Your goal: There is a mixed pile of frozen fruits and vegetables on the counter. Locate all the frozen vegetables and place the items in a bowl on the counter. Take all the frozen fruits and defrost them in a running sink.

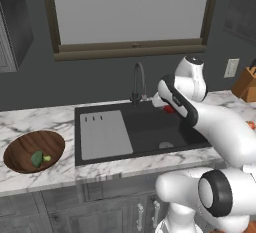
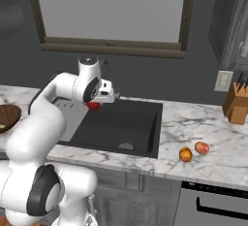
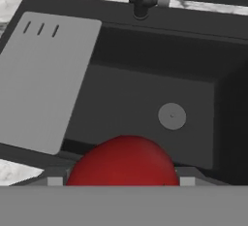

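While the arm reaches over the black sink (image 1: 145, 132), the curved faucet (image 1: 138, 82) stands just behind the end effector (image 2: 94, 104), which is clamped on a bright red round vegetable (image 3: 123, 162), smooth and glossy, above the basin. Left on the bench (image 1: 30, 122), the wooden bowl (image 1: 22, 152) holds a dark green lump (image 1: 36, 158) and a tiny yellow-green piece (image 1: 47, 158). From the right base camera, two fruits, orange (image 2: 185, 154) and pinkish-red (image 2: 202, 147), lie right of the sink near a knife block (image 2: 236, 104).
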Available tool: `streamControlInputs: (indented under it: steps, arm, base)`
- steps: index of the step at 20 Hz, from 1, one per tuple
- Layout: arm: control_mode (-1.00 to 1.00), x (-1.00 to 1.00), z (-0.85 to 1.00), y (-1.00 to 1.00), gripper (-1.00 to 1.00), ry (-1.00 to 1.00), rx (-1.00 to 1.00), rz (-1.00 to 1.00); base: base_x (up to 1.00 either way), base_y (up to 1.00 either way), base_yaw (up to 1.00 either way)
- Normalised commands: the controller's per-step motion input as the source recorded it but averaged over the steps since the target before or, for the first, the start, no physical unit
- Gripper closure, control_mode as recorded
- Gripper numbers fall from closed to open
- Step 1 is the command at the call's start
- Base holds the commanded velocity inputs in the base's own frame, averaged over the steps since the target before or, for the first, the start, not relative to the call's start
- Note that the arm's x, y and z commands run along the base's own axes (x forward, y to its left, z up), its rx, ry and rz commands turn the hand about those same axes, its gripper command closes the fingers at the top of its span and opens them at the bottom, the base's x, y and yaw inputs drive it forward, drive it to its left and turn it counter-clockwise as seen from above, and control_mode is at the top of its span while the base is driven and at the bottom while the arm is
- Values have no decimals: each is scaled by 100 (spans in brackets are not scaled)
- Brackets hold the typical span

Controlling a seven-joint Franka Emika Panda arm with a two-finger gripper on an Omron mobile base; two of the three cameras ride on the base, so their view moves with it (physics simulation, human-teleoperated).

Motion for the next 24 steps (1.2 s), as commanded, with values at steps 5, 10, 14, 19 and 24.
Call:
streamControlInputs:
  steps: [5,10,14,19,24]
  arm:
    - [-100,-14,0,50,100,1,-2,5]
    - [-100,-10,0,51,100,5,-3,4]
    - [-100,-3,0,52,100,9,0,2]
    - [-100,-11,0,51,100,9,1,3]
    - [-100,-16,0,55,100,8,0,3]
  base:
    - [0,0,0]
    - [0,0,0]
    - [0,0,0]
    - [0,0,0]
    - [0,0,0]
